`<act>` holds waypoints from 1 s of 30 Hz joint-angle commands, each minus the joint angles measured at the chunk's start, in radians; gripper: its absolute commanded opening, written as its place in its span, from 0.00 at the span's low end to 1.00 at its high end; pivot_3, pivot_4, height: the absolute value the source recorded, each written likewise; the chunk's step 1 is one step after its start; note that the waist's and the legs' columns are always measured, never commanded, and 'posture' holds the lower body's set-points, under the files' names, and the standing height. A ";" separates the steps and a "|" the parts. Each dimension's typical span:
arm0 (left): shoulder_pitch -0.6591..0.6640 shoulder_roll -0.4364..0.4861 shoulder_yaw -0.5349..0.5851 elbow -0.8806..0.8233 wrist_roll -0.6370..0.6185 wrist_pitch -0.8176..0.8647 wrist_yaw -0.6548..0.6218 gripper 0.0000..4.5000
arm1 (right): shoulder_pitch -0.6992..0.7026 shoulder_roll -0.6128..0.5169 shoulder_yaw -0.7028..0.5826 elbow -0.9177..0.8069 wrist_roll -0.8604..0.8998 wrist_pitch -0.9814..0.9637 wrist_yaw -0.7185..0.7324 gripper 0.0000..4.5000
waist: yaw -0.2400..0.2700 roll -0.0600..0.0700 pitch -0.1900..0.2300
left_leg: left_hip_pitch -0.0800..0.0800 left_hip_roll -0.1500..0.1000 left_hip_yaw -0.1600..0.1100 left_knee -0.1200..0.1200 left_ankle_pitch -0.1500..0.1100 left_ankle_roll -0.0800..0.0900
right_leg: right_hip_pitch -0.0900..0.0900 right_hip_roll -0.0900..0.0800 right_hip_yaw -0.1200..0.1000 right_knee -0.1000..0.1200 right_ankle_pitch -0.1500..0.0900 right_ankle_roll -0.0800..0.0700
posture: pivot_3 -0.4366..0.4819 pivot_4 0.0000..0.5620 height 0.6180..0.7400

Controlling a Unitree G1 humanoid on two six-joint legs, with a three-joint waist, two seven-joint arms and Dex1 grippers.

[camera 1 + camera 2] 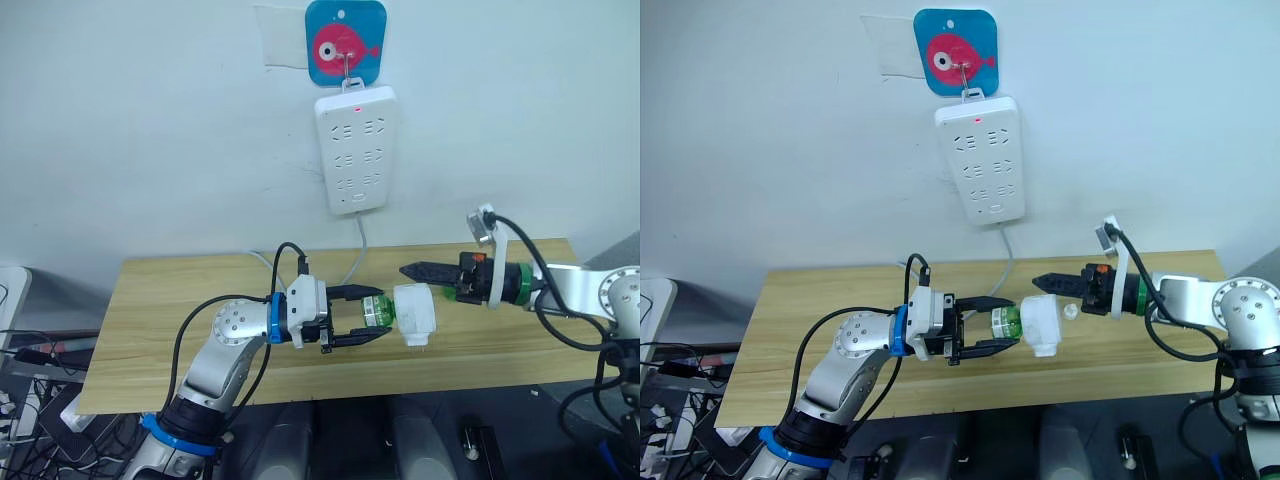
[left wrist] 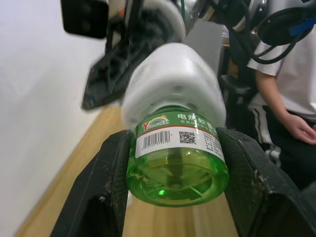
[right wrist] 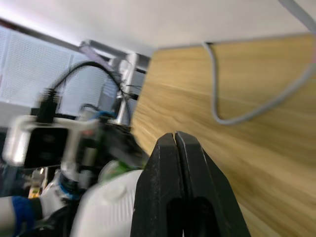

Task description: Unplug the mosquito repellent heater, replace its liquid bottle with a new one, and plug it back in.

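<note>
The left hand pinches the green bottle, its axis running into the mosquito repellent heater, with the pressed-together right hand seemingly just beyond the heater

heater white | bottle green, white barcode label | table light wood | fingers black

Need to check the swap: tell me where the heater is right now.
In the left eye view the mosquito repellent heater is above the table middle, unplugged, on the green bottle gripped by the left gripper; the shut right gripper is beside it.
</note>
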 commanded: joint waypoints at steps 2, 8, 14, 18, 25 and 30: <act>-0.008 -0.012 0.021 -0.034 -0.028 0.004 0.021 0.50 | 0.065 0.008 -0.022 -0.066 -0.007 0.039 0.043 0.01 | 0.000 0.000 0.000 | 0.000 0.000 0.000 0.000 0.000 0.000 | 0.000 0.000 0.000 0.000 0.000 0.000 | 0.40 0.53 1.00; -0.003 -0.004 0.025 -0.031 -0.029 0.003 0.021 0.50 | 0.128 -0.020 -0.048 -0.124 0.039 0.080 0.048 0.01 | -0.001 0.000 0.000 | 0.000 0.000 0.000 0.000 0.000 0.000 | 0.000 0.000 0.000 0.000 0.000 0.000 | 0.39 0.53 1.00; -0.006 -0.008 0.017 -0.017 -0.020 -0.007 0.022 0.50 | 0.156 -0.062 -0.050 -0.186 0.162 0.071 0.015 0.01 | 0.000 0.000 0.000 | 0.000 0.000 0.000 0.000 0.000 0.000 | 0.000 0.000 0.000 0.000 0.000 0.000 | 0.38 0.53 1.00; -0.006 -0.008 0.016 -0.007 -0.014 -0.015 0.017 0.50 | 0.171 -0.126 -0.036 -0.241 0.292 0.039 -0.005 0.01 | 0.000 0.000 0.000 | 0.000 0.000 0.000 0.000 0.000 0.000 | 0.000 0.000 0.000 -0.001 0.000 0.000 | 0.37 0.53 1.00; 0.001 -0.005 0.015 -0.007 -0.012 -0.018 0.010 0.50 | 0.164 -0.207 -0.036 -0.300 0.309 0.017 0.133 0.01 | -0.001 0.000 0.000 | 0.000 0.000 0.000 0.000 0.000 0.000 | 0.001 0.000 -0.001 -0.001 0.000 0.000 | 0.37 0.52 1.00; 0.004 -0.005 0.012 -0.008 -0.010 -0.018 0.006 0.50 | 0.052 -0.202 -0.013 -0.272 0.309 -0.012 0.157 0.01 | -0.004 0.000 0.000 | 0.000 0.001 0.000 0.000 0.000 0.000 | 0.000 0.000 -0.001 -0.001 0.000 0.000 | 0.36 0.51 1.00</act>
